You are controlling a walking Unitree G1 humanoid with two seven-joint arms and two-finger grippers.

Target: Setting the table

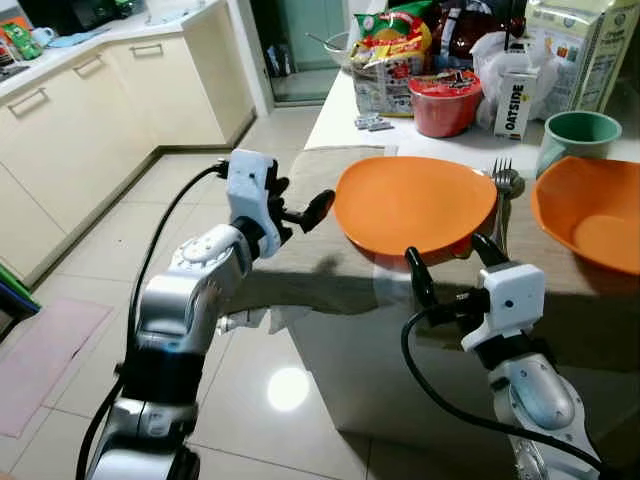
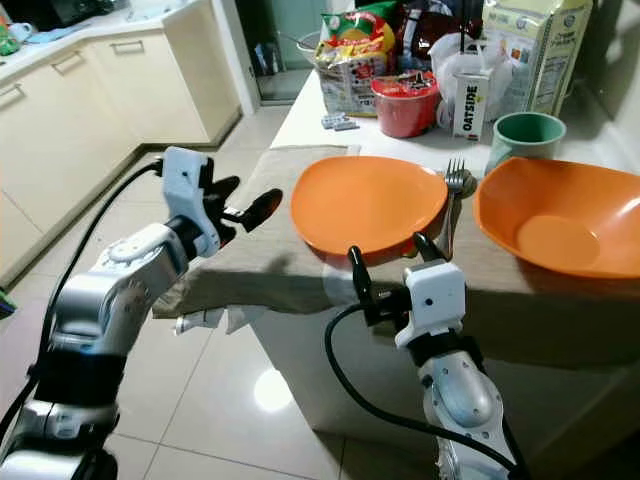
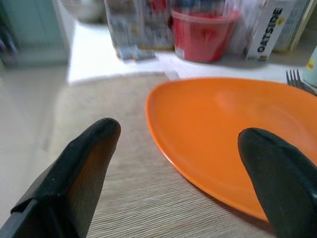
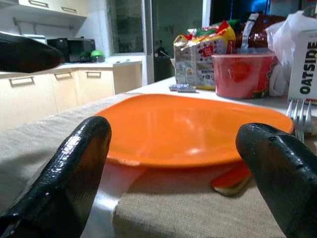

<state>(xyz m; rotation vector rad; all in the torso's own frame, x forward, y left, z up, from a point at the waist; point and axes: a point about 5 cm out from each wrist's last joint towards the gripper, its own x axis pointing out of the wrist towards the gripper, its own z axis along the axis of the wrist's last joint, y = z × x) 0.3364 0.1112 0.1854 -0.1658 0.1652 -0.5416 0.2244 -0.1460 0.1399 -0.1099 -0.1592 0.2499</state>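
Observation:
An orange plate lies on a beige placemat at the table's near left corner. A fork rests just right of it, then an orange bowl with a green cup behind. My left gripper is open, hovering over the mat just left of the plate's rim. My right gripper is open at the table's front edge, its fingers either side of the plate's near rim. A small orange-red piece pokes out under that rim.
Behind the plate stand a red noodle cup, an Oatside carton, snack bags and a tall carton. Cream kitchen cabinets line the left. Tiled floor lies between them and the table.

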